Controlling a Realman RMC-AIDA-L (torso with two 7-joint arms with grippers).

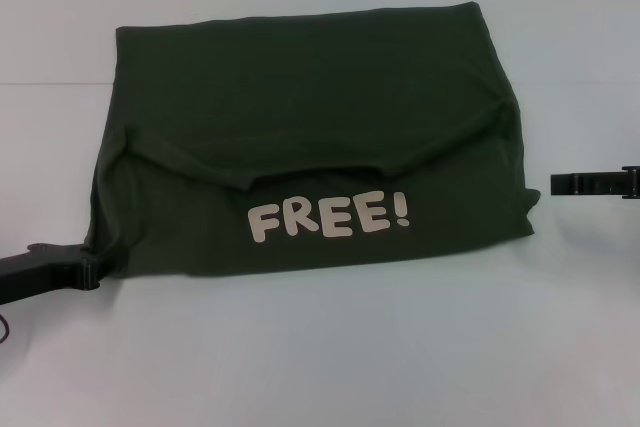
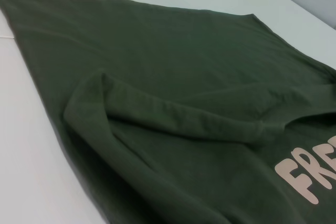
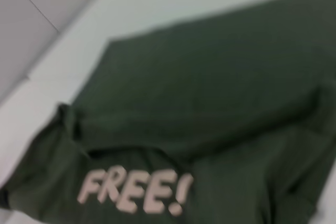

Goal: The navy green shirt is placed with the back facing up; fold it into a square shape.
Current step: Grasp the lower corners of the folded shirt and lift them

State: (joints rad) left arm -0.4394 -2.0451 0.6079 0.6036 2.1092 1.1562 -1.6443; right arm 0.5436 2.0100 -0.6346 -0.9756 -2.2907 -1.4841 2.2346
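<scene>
The left gripper [image 1: 92, 269], black, sits at the near left corner of the dark olive-green soft-fabric shirt [image 1: 300, 97]; its jaws are nearly closed. The shirt lies mid-table, folded once, with pale "FREE!" lettering [image 1: 328, 218] exposed. Further folds appear necessary. The right gripper [image 1: 556, 184] is clear of the fabric; the state of its jaws cannot be determined.

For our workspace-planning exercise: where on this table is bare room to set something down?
Free: the white table strip nearer than the dark olive-green cotton shirt, and beyond its far edge. Crowded: the shirt's near-left corner, where the left gripper touches it; the right gripper hovers alongside.
</scene>
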